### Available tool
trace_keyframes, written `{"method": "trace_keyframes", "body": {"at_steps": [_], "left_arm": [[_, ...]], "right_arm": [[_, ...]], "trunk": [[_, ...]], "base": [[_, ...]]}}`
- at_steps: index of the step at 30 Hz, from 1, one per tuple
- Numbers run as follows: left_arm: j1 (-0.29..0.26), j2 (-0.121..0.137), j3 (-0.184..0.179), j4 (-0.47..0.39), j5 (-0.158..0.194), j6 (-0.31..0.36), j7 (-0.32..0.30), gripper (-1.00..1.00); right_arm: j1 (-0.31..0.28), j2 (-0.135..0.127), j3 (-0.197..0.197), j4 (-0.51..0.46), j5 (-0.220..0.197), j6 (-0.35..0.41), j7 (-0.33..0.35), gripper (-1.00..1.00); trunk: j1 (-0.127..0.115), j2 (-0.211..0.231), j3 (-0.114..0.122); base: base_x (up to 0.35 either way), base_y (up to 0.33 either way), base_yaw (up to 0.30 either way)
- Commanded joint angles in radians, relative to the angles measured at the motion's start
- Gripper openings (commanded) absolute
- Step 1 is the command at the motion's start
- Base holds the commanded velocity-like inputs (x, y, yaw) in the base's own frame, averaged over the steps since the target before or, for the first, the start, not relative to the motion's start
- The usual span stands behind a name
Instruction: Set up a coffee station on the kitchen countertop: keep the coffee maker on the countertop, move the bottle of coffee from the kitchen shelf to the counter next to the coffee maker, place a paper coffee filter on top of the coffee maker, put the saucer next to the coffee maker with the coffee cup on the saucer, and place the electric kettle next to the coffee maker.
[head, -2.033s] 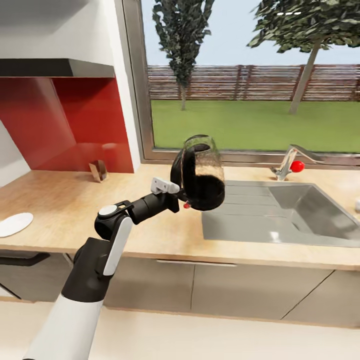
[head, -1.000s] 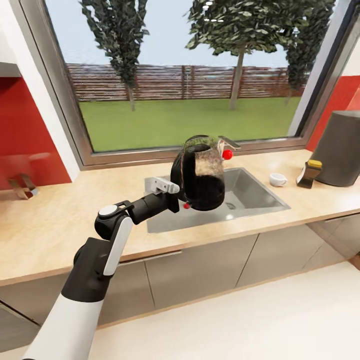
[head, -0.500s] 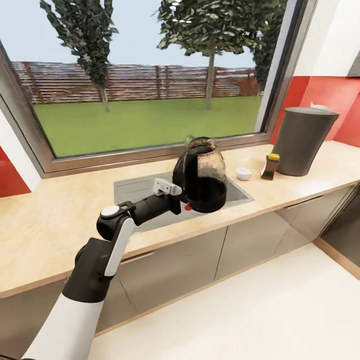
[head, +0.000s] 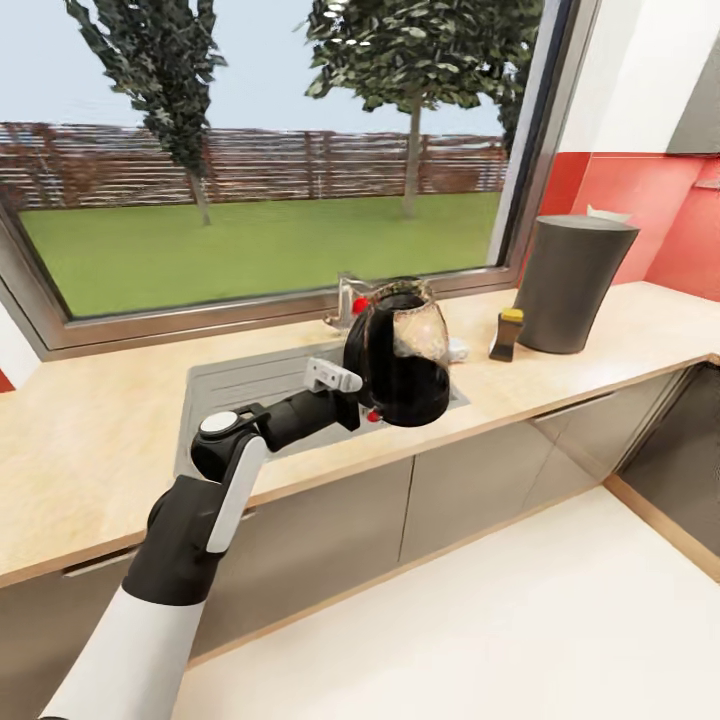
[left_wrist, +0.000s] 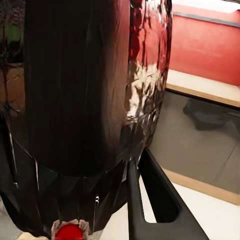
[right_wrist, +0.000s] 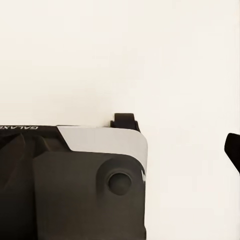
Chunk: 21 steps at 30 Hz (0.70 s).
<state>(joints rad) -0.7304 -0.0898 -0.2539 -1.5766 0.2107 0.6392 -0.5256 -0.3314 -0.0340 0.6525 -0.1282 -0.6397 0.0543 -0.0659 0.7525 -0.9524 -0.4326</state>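
Observation:
My left gripper (head: 360, 396) is shut on the handle of the black glass electric kettle (head: 403, 350), which hangs upright over the counter's front edge by the sink. In the left wrist view the kettle (left_wrist: 85, 100) looms close, with one finger (left_wrist: 155, 200) against its side. The dark grey coffee maker (head: 573, 284) stands on the countertop at the right, something white (head: 604, 213) on its top. The coffee bottle (head: 506, 334) with a yellow cap stands just left of it. A white cup (head: 457, 350) peeks out behind the kettle. My right gripper (right_wrist: 179, 135) is open above the floor.
The steel sink (head: 245, 385) and its tap (head: 345, 300) lie behind the kettle, under a wide window. The wooden countertop (head: 90, 450) runs left and right, turning a corner at far right. Pale floor (head: 450, 640) spreads in front of the cabinets.
The view has swung right, so the sink, coffee maker and bottle have slid left in the picture. The kettle stays held in my left gripper in the same pose.

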Motion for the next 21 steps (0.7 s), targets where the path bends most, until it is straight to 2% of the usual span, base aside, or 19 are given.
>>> {"method": "trace_keyframes", "body": {"at_steps": [1, 7, 21], "left_arm": [[-0.001, -0.001, 0.001, -0.001, 0.012, 0.008, -0.001, -1.0], [-0.001, 0.0, 0.004, -0.001, 0.013, 0.008, -0.001, -1.0], [-0.001, 0.001, 0.004, -0.002, 0.013, 0.008, -0.001, -1.0]], "right_arm": [[0.0, -0.001, 0.008, -0.004, -0.007, 0.006, -0.006, 1.0], [0.0, -0.001, 0.007, -0.004, -0.009, 0.006, -0.006, 1.0], [0.0, 0.0, 0.007, -0.004, -0.009, 0.006, -0.006, 1.0]], "trunk": [[0.0, -0.001, -0.001], [0.0, -0.001, -0.001], [0.0, -0.001, -0.001]], "base": [[0.201, -0.249, -0.09], [0.196, -0.185, -0.237], [0.006, -0.005, -0.294]]}}
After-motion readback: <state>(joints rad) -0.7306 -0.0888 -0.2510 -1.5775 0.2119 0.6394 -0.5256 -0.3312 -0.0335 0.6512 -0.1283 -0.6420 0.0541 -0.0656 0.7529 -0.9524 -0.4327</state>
